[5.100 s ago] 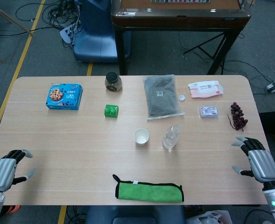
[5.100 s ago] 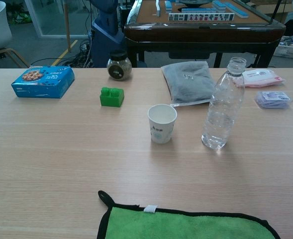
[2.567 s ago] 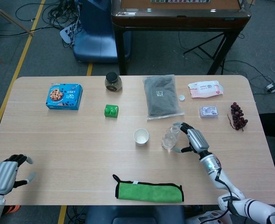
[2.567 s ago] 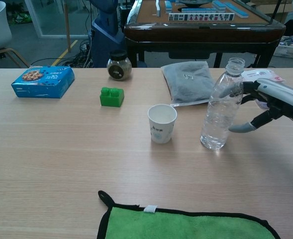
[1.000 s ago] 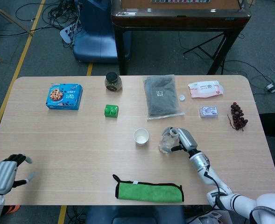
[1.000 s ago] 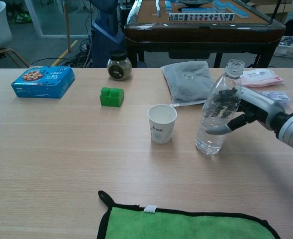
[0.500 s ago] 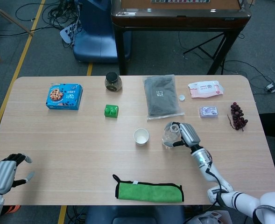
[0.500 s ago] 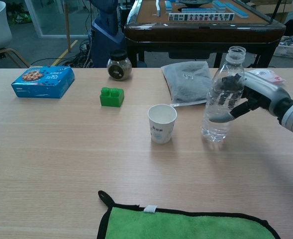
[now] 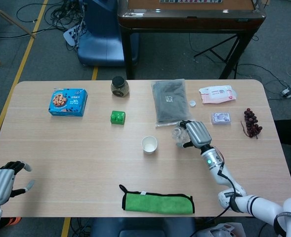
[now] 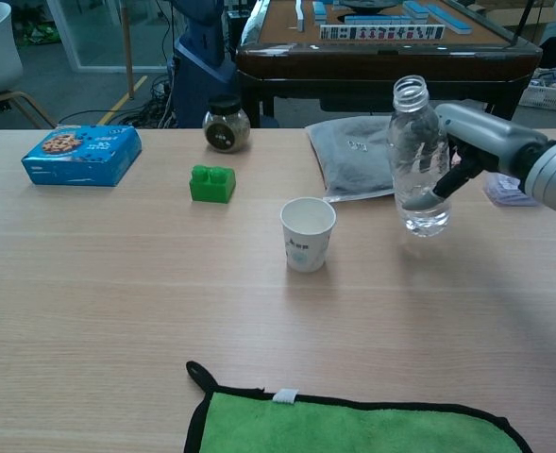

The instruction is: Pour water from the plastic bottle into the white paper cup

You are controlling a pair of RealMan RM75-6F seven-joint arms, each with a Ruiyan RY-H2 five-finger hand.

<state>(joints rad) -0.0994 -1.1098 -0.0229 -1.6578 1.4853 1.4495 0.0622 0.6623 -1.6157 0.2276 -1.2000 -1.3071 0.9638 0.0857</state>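
My right hand (image 10: 476, 146) (image 9: 197, 134) grips the clear plastic bottle (image 10: 416, 160) (image 9: 178, 133) and holds it off the table, nearly upright, cap off, with water in its lower part. The white paper cup (image 10: 307, 234) (image 9: 149, 144) stands upright on the table to the left of the bottle and lower. My left hand (image 9: 1, 183) hovers above the near left table corner, fingers apart, holding nothing; it does not show in the chest view.
A green cloth (image 10: 353, 423) lies at the near edge. A grey pouch (image 10: 358, 156), green block (image 10: 211, 183), dark jar (image 10: 226, 124) and blue cookie box (image 10: 81, 154) sit further back. Wipes packs (image 9: 217, 94), a bottle cap (image 9: 191, 103) and grapes (image 9: 251, 123) lie at right.
My right hand closed on the bottle and lifted it off the table, up and slightly away from me. The left hand and the cup stayed put.
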